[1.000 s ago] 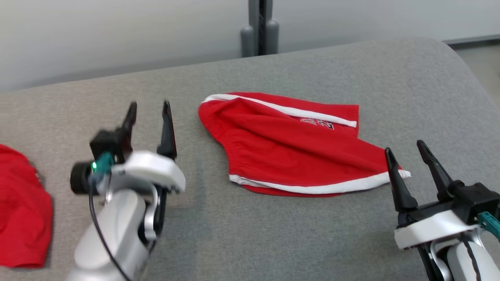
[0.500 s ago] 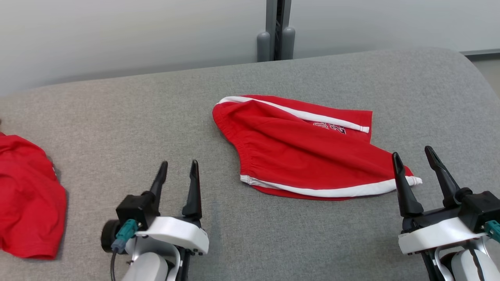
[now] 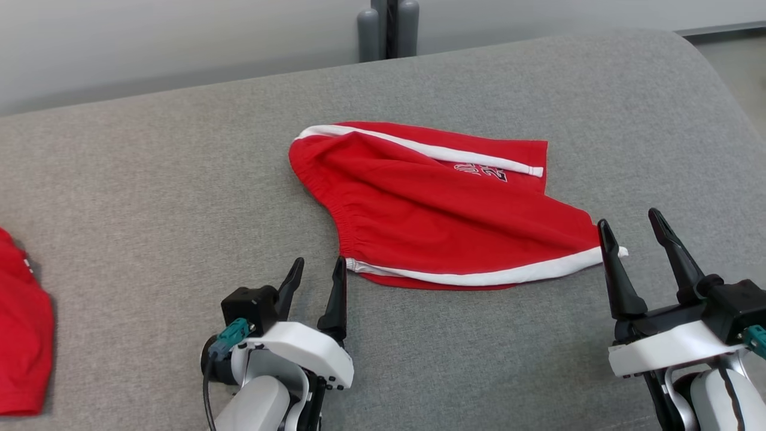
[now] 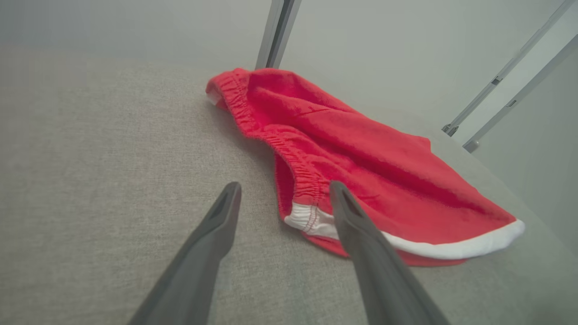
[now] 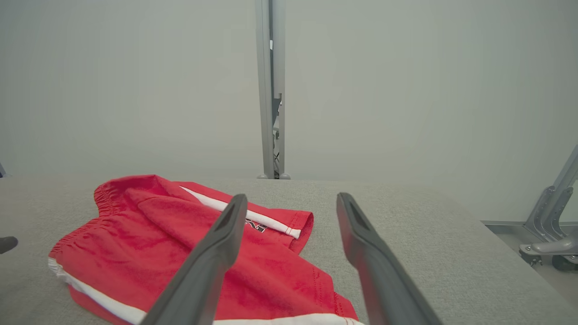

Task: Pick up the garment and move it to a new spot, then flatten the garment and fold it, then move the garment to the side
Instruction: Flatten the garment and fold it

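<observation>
near the middle of the worktop (image 3: 149, 179), a bit toward its far edge & right side, you've got the garment (image 3: 443, 215). it's red w/ white trim, shorts by the look of it, lying loosely flat w/ some folds. the elastic waistband is to the left & the leg hems to the right, w/ a small printed mark by the far white stripe. nothing is holding it.

your left gripper (image 3: 319, 263) sits close to the near edge, fingers pointing toward the far edge. its jaws are spread wide w/ nothing between them. its right fingertip is just beside the near-left corner of the waistband, where the white trim starts. in the left wrist view that corner lies just past the tips. can't tell if the tip touches the cloth.

your right gripper (image 3: 628, 220) is at the near right of the worktop, jaws also spread wide & empty. in the head view its left finger overlaps the white-trimmed near-right tip of the garment. the right wrist view shows red cloth below the left finger & bare grey worktop under the right one. contact there: can't tell.

another red cloth (image 3: 21, 347) lies at the worktop's left edge, well apart from the garment. a grey post (image 3: 388, 27) stands behind the far edge.
</observation>
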{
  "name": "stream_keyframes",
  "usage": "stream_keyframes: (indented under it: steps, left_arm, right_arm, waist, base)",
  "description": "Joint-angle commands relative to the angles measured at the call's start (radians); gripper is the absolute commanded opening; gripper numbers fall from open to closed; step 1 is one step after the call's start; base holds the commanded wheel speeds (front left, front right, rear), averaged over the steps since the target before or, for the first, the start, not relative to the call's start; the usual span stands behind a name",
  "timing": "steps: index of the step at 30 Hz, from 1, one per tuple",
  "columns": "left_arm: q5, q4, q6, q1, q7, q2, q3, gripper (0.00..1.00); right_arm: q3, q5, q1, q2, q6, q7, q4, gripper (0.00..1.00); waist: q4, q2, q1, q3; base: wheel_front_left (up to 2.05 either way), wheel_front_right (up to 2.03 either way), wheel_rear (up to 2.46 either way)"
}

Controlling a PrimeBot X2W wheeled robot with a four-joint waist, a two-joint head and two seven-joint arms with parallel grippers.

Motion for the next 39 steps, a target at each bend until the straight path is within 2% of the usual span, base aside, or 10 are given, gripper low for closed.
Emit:
stream_keyframes:
  steps: [1,9,24,30,32,33,39]
  left_arm:
    - [-0.025,0.01,0.011,-0.027,-0.003,0.005,-0.012,1.0]
    - [-0.099,0.073,0.058,-0.084,-0.003,0.005,-0.067,1.0]
    - [-0.183,0.174,0.088,-0.144,-0.003,0.005,-0.138,1.0]
    - [-0.227,0.221,0.084,-0.159,-0.001,0.005,-0.183,1.0]
    - [-0.242,0.228,0.078,-0.163,0.0,0.004,-0.197,0.25]
    - [-0.245,0.229,0.075,-0.168,0.0,0.004,-0.201,0.0]
    - [-0.216,0.187,0.078,-0.17,-0.002,0.006,-0.173,0.0]
  right_arm:
    - [0.001,0.002,-0.014,-0.008,0.0,-0.001,0.001,1.0]
    - [0.004,-0.004,-0.029,-0.005,0.0,-0.001,0.005,1.0]
    - [0.002,-0.003,-0.037,0.002,0.0,-0.001,0.008,1.0]
    - [-0.004,-0.001,-0.041,0.007,0.0,-0.001,0.016,1.0]
    - [-0.014,-0.007,-0.038,0.011,0.0,-0.001,0.023,1.0]
    - [-0.021,-0.009,-0.038,0.011,0.0,-0.001,0.029,1.0]
    - [-0.09,0.007,-0.031,0.032,0.0,-0.001,0.14,1.0]
  waist:
    - [-0.015,-0.0001,0.0,0.014]
    - [-0.043,-0.0001,0.0,0.034]
    - [-0.056,-0.0001,0.0,0.06]
    - [-0.06,-0.0001,0.0,0.061]
    - [-0.06,-0.0001,0.0,0.06]
    - [-0.059,-0.0001,0.0,0.06]
    - [-0.041,-0.0001,0.0,0.047]
  base:
    - [0.0,0.0,0.0]
    - [0.0,0.0,0.0]
    - [0.0,0.0,0.0]
    - [0.0,0.0,0.0]
    - [0.0,0.0,0.0]
    - [0.0,0.0,0.0]
    - [0.0,0.0,0.0]
